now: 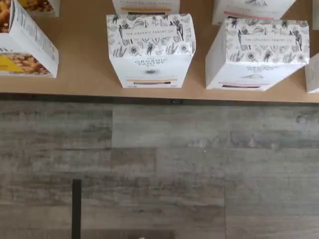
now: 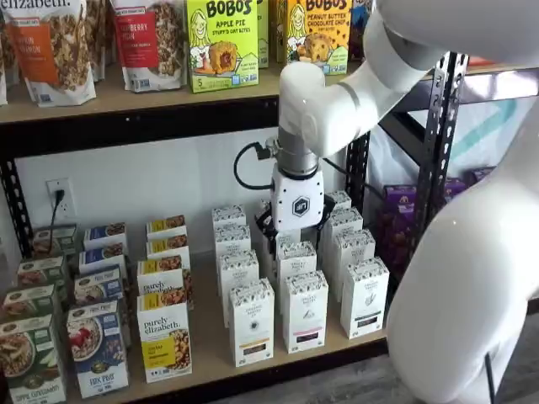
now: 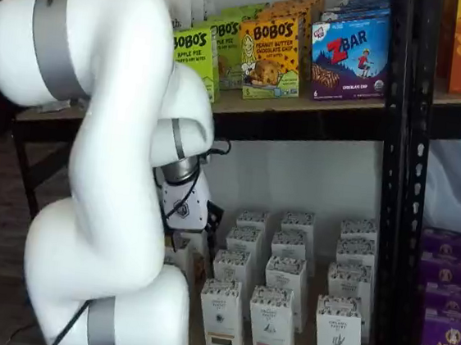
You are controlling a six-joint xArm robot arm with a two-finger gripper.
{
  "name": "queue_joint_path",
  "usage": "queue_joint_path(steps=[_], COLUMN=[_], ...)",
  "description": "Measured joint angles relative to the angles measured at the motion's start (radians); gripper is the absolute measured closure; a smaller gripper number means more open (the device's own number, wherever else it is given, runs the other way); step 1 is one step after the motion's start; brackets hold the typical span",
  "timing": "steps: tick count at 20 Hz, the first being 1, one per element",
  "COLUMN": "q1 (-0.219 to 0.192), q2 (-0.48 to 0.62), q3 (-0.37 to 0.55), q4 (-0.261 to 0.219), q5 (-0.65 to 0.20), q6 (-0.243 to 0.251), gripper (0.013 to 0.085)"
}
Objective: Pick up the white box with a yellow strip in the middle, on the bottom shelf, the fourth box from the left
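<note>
Fingers [image 3: 212, 218]: black, only partly seen under the white gripper body; spread wide, released, nothing between them.
Fingers, position: hanging above the floor in front of the shelf, clear of the white cartons.
Arm [image 2: 337, 105]: white, bent down in front of the rack, black cable looping at the wrist.
White box [image 2: 251, 324]: upright at the front edge of the bottom shelf [image 2: 210, 364], heading its column, just right of the purely elizabeth box [image 2: 164, 337].
White box, wrist view [image 1: 150, 50]: speckled botanical top, dark emblem, thin yellow-orange strip low on the front; untouched, well apart from the fingers.
Neighbour carton [image 1: 256, 55]: same pattern, pinkish strip, standing close by, turned slightly.
Shelf surface: light tan board, matte, bare strips between columns, dark metal lip along the front.
Upper shelf: Bobo's boxes [image 2: 221, 42] and granola bags on a like board.
Rack upright [image 2: 438, 151]: black perforated steel.
Wall: plain white behind the lower tier, power outlet [image 2: 57, 195] with a plug in it.
Floor [image 1: 164, 164]: grey weathered wood-look planks, right up to the shelf front.
Next bay: purple boxes [image 3: 443, 343], stacked.
</note>
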Motion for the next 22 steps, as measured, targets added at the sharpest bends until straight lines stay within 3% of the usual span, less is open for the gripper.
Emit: queue_joint_path(steps=[9, 12, 22], q1=[-0.021, -0.032, -0.062], q2=[0.193, 0.253, 0.416], q3=[-0.075, -0.103, -0.183], q4=[0.004, -0.018, -0.001], q5=[-0.139, -0.171, -0.271], q6=[-0.017, -0.008, -0.051], gripper=[0.0130, 0.0130, 0.0130])
